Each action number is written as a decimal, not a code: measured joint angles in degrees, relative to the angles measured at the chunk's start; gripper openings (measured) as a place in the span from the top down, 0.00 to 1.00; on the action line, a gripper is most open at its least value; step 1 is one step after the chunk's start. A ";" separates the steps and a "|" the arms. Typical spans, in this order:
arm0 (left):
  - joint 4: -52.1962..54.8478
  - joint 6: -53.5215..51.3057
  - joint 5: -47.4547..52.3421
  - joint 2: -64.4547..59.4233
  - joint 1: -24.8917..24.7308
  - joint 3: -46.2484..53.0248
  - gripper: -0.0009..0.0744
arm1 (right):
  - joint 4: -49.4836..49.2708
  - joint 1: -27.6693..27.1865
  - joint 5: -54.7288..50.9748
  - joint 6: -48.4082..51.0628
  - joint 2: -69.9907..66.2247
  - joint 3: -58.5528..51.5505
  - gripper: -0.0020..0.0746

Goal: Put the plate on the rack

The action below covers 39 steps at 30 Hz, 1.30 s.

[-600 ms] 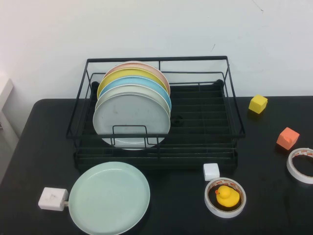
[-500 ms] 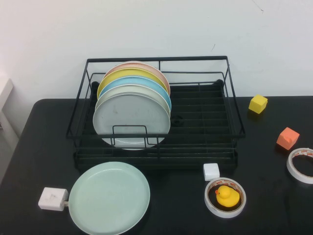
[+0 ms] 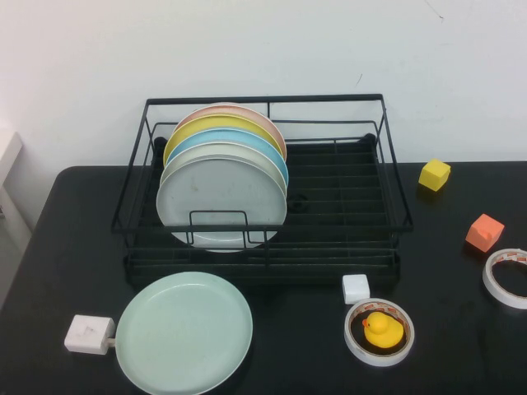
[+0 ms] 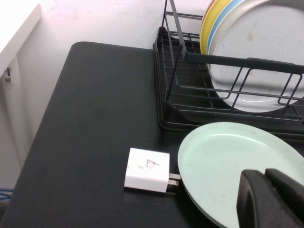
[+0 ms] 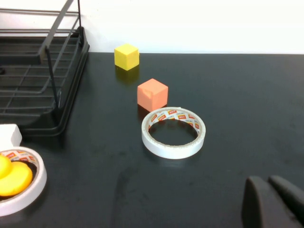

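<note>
Left gripper (image 4: 273, 197): black, smooth fingers pressed together, clenched on nothing, poised over the near rim of the plate (image 4: 242, 166).
Right gripper (image 5: 275, 202): black fingers likewise closed and holding nothing, above bare black table (image 5: 247, 95) near a white tape ring (image 5: 173, 132).
Plate: round, matte mint-green, shallow rim, flat on the table just in front of the rack's (image 3: 263, 177) left half.
Rack: black wire, rectangular, railed sides; grey-white, blue, yellow and pink plates stand upright in its left part.
Beside the plate: white square plug adapter (image 4: 147, 169), prongs touching the rim.
Elsewhere: yellow cube (image 5: 127, 56), orange cube (image 5: 152, 94), rubber duck (image 3: 382, 329) inside a second tape ring.
</note>
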<state>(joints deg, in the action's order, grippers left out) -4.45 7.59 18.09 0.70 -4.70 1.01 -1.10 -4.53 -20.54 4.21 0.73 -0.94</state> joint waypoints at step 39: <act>-4.16 0.00 -51.68 0.10 0.00 0.10 0.99 | 2.05 0.00 49.71 1.42 0.00 -0.66 0.98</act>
<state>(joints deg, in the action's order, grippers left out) -8.60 7.59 -33.58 0.80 -4.70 1.12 0.95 -4.53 29.16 5.63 0.73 -1.61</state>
